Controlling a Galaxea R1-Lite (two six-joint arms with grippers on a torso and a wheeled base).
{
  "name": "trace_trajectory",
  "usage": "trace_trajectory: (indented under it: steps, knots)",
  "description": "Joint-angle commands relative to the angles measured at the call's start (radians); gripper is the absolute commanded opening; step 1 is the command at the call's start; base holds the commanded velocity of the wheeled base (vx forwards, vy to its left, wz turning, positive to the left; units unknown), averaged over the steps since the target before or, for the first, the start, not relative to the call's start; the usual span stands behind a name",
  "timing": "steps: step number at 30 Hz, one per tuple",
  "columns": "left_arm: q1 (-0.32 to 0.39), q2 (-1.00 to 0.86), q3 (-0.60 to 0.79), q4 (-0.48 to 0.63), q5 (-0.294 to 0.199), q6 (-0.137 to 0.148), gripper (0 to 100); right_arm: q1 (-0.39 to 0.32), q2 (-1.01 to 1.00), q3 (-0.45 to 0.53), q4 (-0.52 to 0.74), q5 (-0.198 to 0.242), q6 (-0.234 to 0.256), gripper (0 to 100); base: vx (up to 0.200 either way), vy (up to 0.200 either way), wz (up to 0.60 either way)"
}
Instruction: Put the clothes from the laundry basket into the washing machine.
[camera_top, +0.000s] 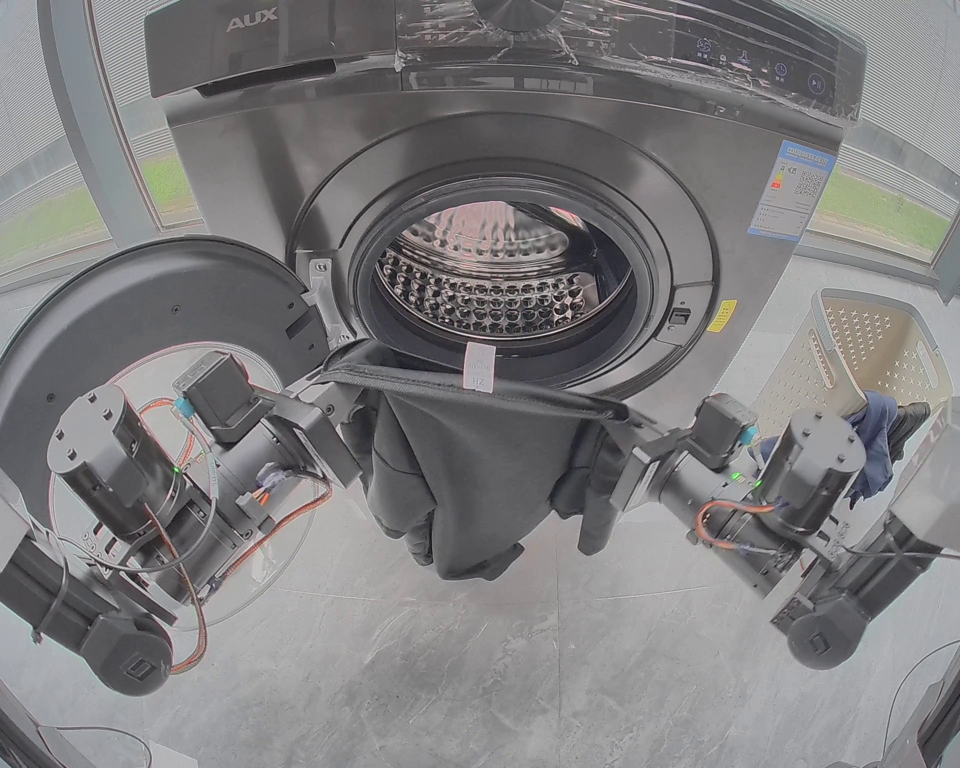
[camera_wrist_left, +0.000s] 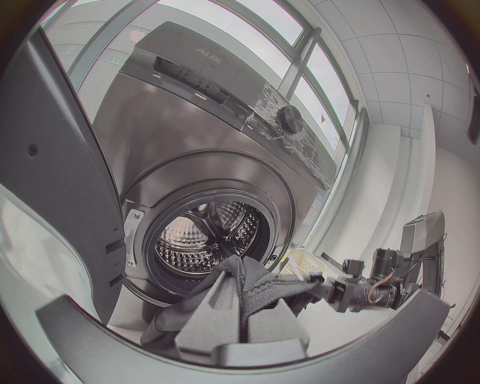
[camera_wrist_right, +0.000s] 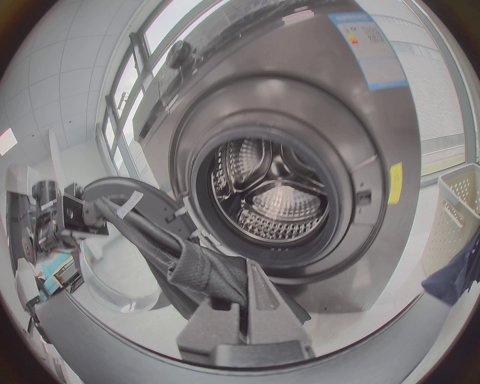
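A dark grey garment (camera_top: 470, 460) with a white label hangs stretched between my two grippers, just in front of and below the washing machine's (camera_top: 500, 150) open drum (camera_top: 500, 270). My left gripper (camera_top: 335, 385) is shut on the garment's left end (camera_wrist_left: 250, 285). My right gripper (camera_top: 620, 435) is shut on its right end (camera_wrist_right: 210, 270). The rest of the cloth droops toward the floor. The cream laundry basket (camera_top: 850, 360) stands at the right with a dark blue piece of clothing (camera_top: 878, 425) draped over its rim.
The round washer door (camera_top: 150, 300) stands swung open at the left, close behind my left arm. Grey tiled floor (camera_top: 500, 660) lies below. Windows run behind the machine.
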Motion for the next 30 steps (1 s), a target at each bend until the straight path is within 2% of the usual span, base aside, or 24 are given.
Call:
trace_trajectory:
  steps: [1, 7, 8, 11, 13, 19, 30]
  knots:
    - [0.001, -0.028, 0.006, -0.002, 0.0, 0.002, 0, -0.048, -0.118, -0.021, 0.005, 0.001, -0.003, 0, 0.0, 0.0, 0.0]
    - [-0.007, -0.033, 0.006, -0.002, 0.0, 0.003, 0, -0.068, -0.174, -0.016, 0.008, -0.001, -0.003, 0, 0.0, 0.0, 0.0]
    - [-0.008, -0.033, 0.0, -0.002, 0.001, 0.009, 0, -0.068, -0.184, -0.022, 0.008, -0.001, -0.003, 0, 0.0, 0.0, 0.0]
    - [-0.01, -0.034, -0.017, -0.004, 0.0, 0.051, 0, -0.065, -0.208, -0.039, 0.008, -0.012, -0.005, 0, 0.0, 0.0, 0.0]
    - [-0.008, -0.045, -0.022, -0.002, 0.001, 0.061, 0, -0.061, -0.214, -0.052, 0.01, -0.015, -0.003, 0, 0.0, 0.0, 0.0]
    - [-0.005, -0.074, -0.019, -0.002, 0.001, 0.055, 0, -0.061, -0.223, -0.053, 0.011, -0.015, -0.007, 0, 0.0, 0.0, 0.0]
    - [-0.005, -0.077, -0.08, -0.002, 0.036, 0.049, 0, -0.056, -0.28, -0.022, 0.022, -0.015, -0.007, 0, 0.0, 0.0, 0.0]
